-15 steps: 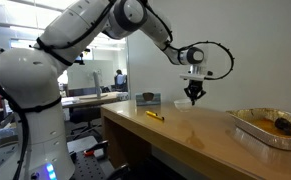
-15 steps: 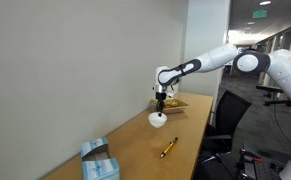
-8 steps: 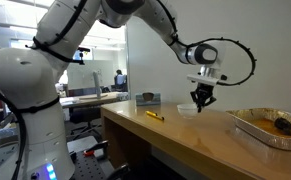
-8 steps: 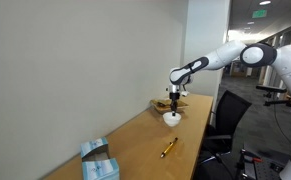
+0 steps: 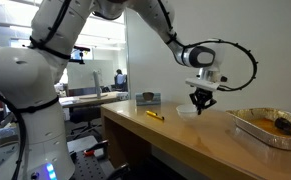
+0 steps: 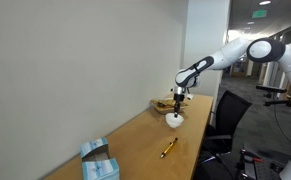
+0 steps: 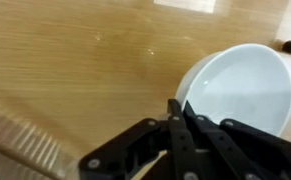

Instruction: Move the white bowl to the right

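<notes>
**Bowl pinched by one edge: a slip is the risk**

In an exterior view the gripper (image 5: pixel 200 103) hangs low over the table (image 5: pixel 185 140), between the yellow pen (image 5: pixel 156 116) and the foil tray (image 5: pixel 270 128). The white bowl (image 5: pixel 189 111) is only a pale patch beneath it.

In an exterior view the bowl (image 6: pixel 174 119) sits directly under the gripper (image 6: pixel 176 104), either on the wood or barely clear of it; it is too small to tell.

The wrist view shows the fingers (image 7: pixel 177 135) clenched together on the bowl's near rim.

A one-edge pinch gives little hold. The bowl could tilt and slide out during travel or, if carried too far, knock the tray.
</notes>
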`<state>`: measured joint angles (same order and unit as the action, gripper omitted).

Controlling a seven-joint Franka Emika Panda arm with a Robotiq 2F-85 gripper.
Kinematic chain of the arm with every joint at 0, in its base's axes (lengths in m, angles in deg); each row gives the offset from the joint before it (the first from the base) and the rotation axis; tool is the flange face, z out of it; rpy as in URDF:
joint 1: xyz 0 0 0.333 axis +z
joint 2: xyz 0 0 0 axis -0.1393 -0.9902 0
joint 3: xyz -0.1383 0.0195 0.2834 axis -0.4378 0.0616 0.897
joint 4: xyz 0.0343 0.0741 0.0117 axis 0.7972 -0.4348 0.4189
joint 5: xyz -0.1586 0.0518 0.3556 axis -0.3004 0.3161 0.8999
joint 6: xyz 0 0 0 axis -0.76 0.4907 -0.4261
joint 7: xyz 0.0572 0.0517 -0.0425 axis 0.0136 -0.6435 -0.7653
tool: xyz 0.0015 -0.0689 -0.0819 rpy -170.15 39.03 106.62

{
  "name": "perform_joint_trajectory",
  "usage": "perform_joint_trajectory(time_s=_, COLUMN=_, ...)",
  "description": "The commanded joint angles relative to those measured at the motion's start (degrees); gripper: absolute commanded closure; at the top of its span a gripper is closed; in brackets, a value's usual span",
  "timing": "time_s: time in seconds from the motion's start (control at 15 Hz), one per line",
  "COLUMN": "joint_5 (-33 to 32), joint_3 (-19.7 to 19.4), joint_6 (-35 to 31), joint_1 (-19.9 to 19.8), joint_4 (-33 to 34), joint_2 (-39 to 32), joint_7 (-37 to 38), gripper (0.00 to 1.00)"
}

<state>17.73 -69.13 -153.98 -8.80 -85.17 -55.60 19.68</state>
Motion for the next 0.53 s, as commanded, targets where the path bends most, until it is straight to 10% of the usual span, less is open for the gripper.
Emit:
perform_joint_trajectory(time_s=0.0, joint_5=1.6, joint_3=0.9, joint_6=-4.2, joint_1=-0.1, joint_4=-4.6, joint_2=2.6, joint_7=-1.7, gripper=0.99)
perform_joint_trajectory(time_s=0.47, joint_5=2.5, joint_3=1.6, joint_6=-4.6, joint_1=-0.4, joint_4=-6.3, joint_2=2.8, joint_7=-2.1, gripper=0.99)
